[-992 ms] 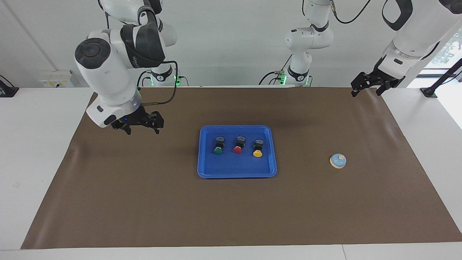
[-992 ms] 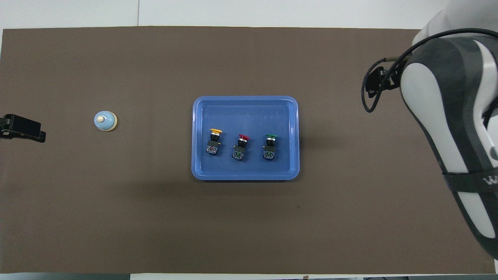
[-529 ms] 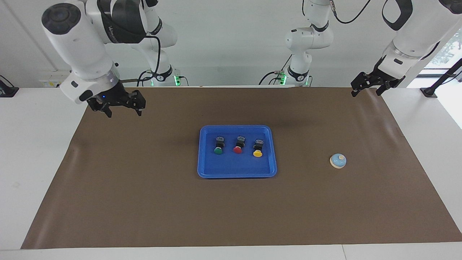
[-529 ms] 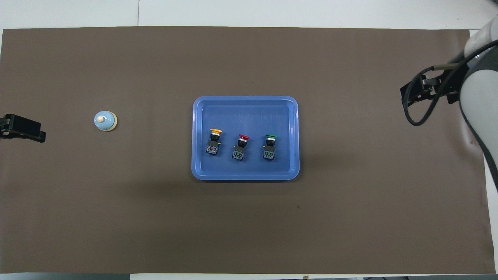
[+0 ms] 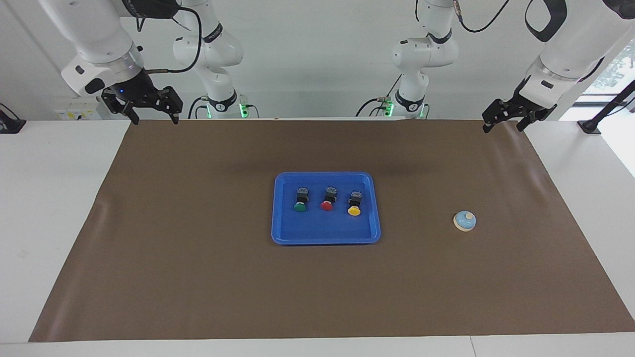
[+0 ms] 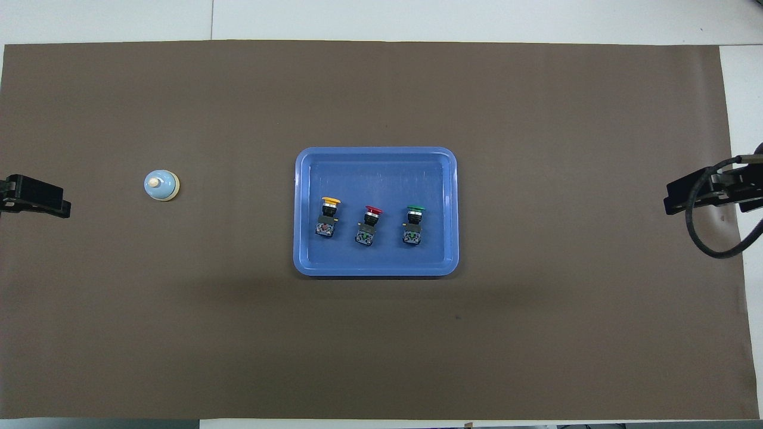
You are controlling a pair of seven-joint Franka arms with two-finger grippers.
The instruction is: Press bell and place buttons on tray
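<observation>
Basically all three buttons already lie in the tray [image 5: 326,237]: green button [image 5: 299,207], red button [image 5: 326,205], yellow button [image 5: 354,210], in a row, caps pointing away from the robots. Judging by that, the placing part looks done; whether the bell [image 5: 465,220] has been pressed can't be read from this moment.

Right end effector [image 5: 153,120] hangs raised over the mat's corner at the right arm's end of the surface, fingers spread, holding nothing. Tray and buttons sit well apart from it, toward the middle of the mat. Left end effector [image 5: 502,124] hangs over the mat's corner at the left arm's end, fingers spread, empty, waiting. The bell stands on the mat [image 5: 198,277], well below and apart from it, between it and the tray.

Step in hand reads as the right arm's retreat to rest. To do it well: stay high, stay clear of the tray, don't let the cable [image 6: 712,238] drag over the buttons. If the bell is still due, the left arm is the obvious one: come straight down on the knob, short press, lift off vertically so the bell doesn't slide.

Versus a second ago: right end effector was somewhat lower, over the mat, much closer to the tray; it has risen and pulled back to the corner. Left end effector, bell, tray and buttons are unchanged.
</observation>
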